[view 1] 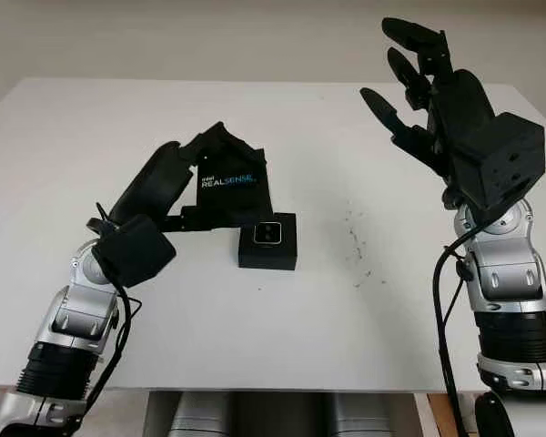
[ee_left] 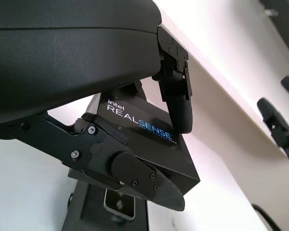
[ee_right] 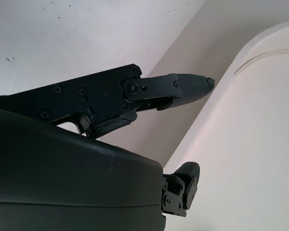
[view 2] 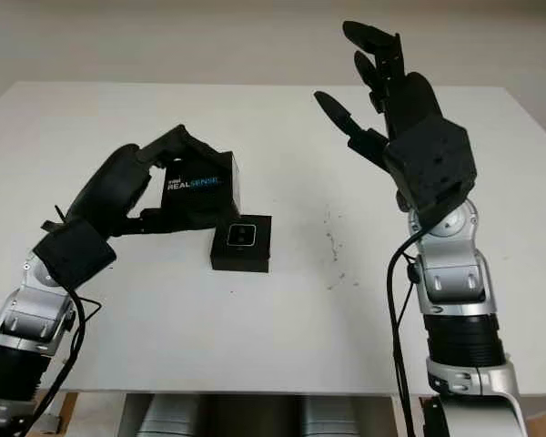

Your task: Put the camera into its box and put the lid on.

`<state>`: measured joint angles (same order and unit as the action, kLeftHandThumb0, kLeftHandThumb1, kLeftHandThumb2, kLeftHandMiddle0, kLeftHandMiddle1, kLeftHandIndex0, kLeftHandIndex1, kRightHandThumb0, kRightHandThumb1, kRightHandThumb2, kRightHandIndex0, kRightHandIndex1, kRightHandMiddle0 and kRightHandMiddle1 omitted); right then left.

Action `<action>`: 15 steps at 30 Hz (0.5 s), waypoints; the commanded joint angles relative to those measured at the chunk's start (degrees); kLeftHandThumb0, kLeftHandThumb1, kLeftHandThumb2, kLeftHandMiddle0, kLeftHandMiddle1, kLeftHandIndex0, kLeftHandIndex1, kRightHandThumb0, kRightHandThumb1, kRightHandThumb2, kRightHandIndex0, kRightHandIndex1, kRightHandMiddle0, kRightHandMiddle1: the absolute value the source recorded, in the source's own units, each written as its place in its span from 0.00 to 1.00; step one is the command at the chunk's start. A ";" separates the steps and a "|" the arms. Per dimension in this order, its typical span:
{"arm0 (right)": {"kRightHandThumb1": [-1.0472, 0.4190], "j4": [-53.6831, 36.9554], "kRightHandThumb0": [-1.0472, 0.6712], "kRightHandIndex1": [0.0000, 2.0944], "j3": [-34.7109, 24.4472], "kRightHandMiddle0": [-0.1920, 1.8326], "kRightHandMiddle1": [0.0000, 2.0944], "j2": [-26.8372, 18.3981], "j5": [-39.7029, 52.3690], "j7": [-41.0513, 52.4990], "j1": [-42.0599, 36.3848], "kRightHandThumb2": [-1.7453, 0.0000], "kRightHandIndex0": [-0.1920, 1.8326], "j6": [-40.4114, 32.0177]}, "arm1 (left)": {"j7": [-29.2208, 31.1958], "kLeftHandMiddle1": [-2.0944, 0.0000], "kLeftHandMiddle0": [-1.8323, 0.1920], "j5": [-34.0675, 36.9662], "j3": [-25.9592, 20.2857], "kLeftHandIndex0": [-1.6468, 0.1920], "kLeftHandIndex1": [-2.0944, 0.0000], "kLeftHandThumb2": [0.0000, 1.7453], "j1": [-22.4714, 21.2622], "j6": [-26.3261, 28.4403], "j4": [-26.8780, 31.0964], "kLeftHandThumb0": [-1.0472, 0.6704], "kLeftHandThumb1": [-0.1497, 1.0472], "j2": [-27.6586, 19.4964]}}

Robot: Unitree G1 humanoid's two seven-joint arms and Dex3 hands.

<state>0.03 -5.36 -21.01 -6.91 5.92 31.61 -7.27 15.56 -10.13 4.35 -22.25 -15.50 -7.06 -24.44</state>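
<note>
A small black box (view 1: 267,242) sits on the white table (view 1: 255,319) with the silver-faced camera (view 1: 269,233) inside it. Just behind and left of the box, my left hand (view 1: 209,177) is shut on the black lid (view 1: 234,187) printed REALSENSE, holding it tilted above the table. In the left wrist view the fingers (ee_left: 176,96) clamp the lid (ee_left: 149,139) and the camera (ee_left: 119,204) shows below it. My right hand (view 1: 419,86) is raised high at the right, open, holding nothing.
A scatter of dark specks (view 1: 357,246) marks the table to the right of the box. The table's front edge (view 1: 255,387) runs near my arms' bases.
</note>
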 commanded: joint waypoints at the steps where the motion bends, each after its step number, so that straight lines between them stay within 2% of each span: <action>1: 0.00 -1.12 0.22 0.03 -0.09 0.05 0.35 0.14 0.05 -0.22 0.10 0.84 0.18 0.23 | 0.86 0.29 0.75 0.09 0.64 0.75 0.38 0.03 0.12 -0.91 -0.87 0.52 0.96 0.20; 6: 0.00 -1.28 0.21 0.03 -0.13 0.04 0.35 0.41 0.15 -0.34 0.13 0.84 0.18 0.06 | 1.41 0.31 0.74 -2.46 2.52 0.75 0.38 0.03 -1.13 -4.24 -4.69 0.52 0.96 -0.10; 15: 0.00 -2.13 0.21 0.03 -0.03 0.04 0.36 0.75 0.08 -0.75 -0.10 0.84 0.18 -1.14 | 0.22 0.27 0.74 -6.12 4.97 0.74 0.37 0.03 -4.32 -8.61 -10.66 0.53 0.94 0.95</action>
<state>-0.89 -5.31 -20.55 -6.88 5.47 31.57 -8.12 16.21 -15.90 8.84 -25.33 -23.35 -17.04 -23.82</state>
